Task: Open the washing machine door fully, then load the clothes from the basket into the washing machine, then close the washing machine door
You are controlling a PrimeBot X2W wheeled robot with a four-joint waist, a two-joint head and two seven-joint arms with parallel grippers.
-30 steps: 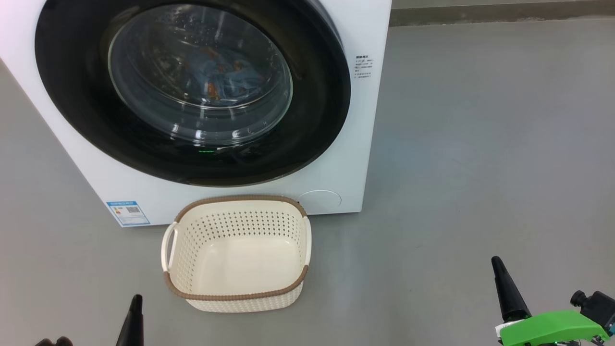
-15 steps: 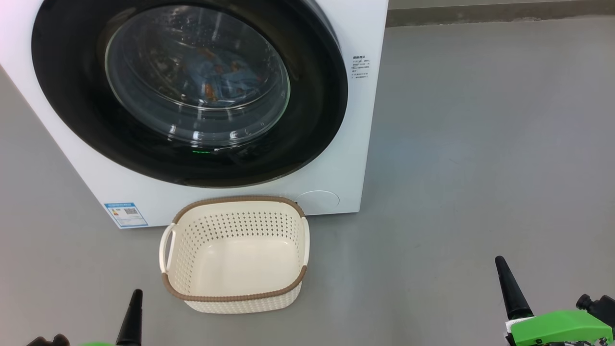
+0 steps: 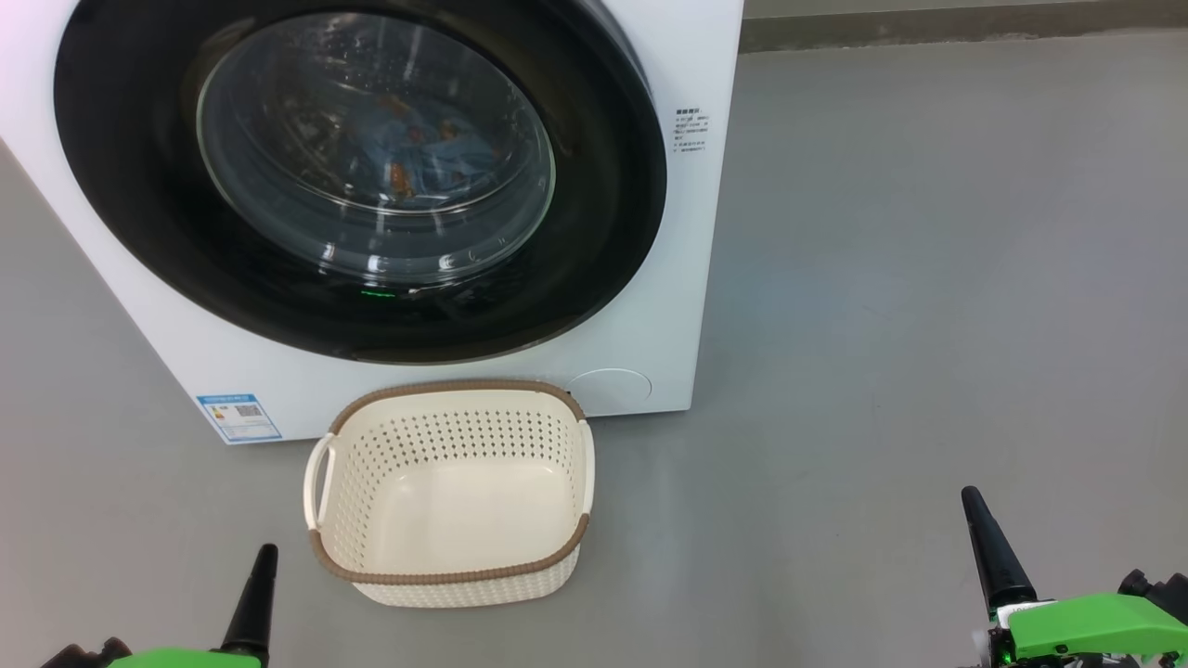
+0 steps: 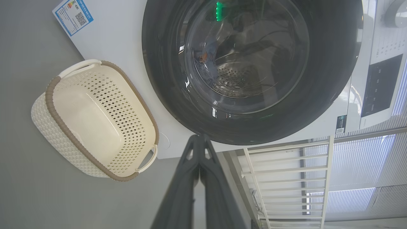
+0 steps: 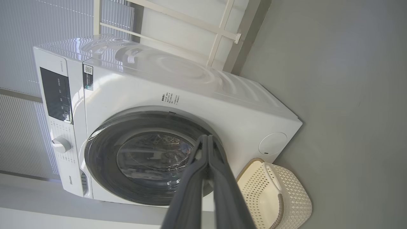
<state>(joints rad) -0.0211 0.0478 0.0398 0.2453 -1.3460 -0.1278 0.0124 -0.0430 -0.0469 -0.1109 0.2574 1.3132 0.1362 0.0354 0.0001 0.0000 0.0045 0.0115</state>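
While the left claw and right claw hung pinched shut and empty, the closed washing machine door stood ahead, nearer the left one.

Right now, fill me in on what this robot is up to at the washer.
The job looks finished. The washing machine door is shut, and the clothes show through its glass, inside the washing machine. The basket sits empty on the floor in front. The left gripper and right gripper are both shut on nothing, held low and clear of machine and basket.
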